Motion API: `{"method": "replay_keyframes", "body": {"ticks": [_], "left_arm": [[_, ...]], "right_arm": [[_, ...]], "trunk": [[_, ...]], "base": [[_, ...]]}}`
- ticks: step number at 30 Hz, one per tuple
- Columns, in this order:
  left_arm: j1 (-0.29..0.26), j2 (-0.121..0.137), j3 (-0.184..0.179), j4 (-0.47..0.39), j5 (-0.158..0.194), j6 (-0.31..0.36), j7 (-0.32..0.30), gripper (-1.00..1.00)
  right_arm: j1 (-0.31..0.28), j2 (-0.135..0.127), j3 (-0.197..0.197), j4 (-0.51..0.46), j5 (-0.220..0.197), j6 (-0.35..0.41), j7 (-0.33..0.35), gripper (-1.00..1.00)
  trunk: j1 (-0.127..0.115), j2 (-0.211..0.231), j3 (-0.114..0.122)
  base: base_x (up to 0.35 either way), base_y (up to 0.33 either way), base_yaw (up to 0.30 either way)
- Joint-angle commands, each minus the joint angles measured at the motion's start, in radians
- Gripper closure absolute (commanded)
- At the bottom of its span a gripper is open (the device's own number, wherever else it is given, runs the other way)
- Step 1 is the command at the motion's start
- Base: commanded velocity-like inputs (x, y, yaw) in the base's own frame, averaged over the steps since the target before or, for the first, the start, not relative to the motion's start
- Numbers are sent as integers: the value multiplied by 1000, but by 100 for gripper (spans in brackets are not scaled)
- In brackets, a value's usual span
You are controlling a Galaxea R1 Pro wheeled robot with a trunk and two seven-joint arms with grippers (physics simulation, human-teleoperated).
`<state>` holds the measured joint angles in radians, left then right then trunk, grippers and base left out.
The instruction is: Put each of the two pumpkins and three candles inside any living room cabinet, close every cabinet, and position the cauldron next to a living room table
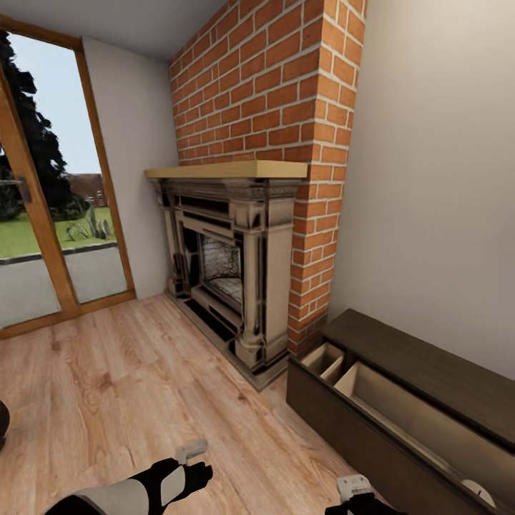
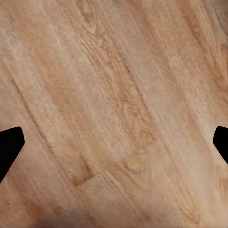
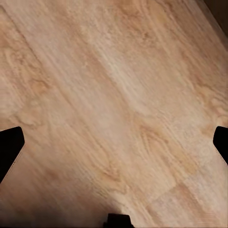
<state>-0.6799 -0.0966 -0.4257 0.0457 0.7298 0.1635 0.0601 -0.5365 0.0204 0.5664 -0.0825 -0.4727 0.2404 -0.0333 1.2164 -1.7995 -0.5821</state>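
Nearest the camera, the left end effector point(image 2: 114, 142) and right end effector point(image 3: 114, 142) both hang with fingers spread wide apart, empty, over the pale wood-plank floor point(image 1: 129, 379). The long low dark-brown wooden cabinet point(image 1: 429, 372) stands against the right wall with its beige-lined drawer pulled out. Just beside it stand the red brick chimney point(image 1: 286, 107) and ornate fireplace point(image 1: 229, 272).

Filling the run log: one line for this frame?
cabinet: drawer open, pale inside | left gripper: open, empty, over wood floor | right gripper: open, empty | fireplace ahead
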Motion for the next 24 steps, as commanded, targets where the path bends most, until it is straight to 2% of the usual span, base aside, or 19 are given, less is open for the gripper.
{"method": "replay_keyframes", "body": {"ticks": [1,14,24], "left_arm": [[-1,0,-8,1,10,2,2,-100],[-1,2,-7,0,11,2,4,-100],[-1,2,-7,-1,11,2,4,-100]], "right_arm": [[0,0,8,-2,-9,5,-3,-100],[0,-3,10,-2,-10,5,-3,-100],[0,-4,10,-2,-9,7,-3,-100]], "trunk": [[0,0,-1],[0,0,0],[0,0,-6]], "base": [[229,43,123],[320,12,26],[336,1,229]]}}
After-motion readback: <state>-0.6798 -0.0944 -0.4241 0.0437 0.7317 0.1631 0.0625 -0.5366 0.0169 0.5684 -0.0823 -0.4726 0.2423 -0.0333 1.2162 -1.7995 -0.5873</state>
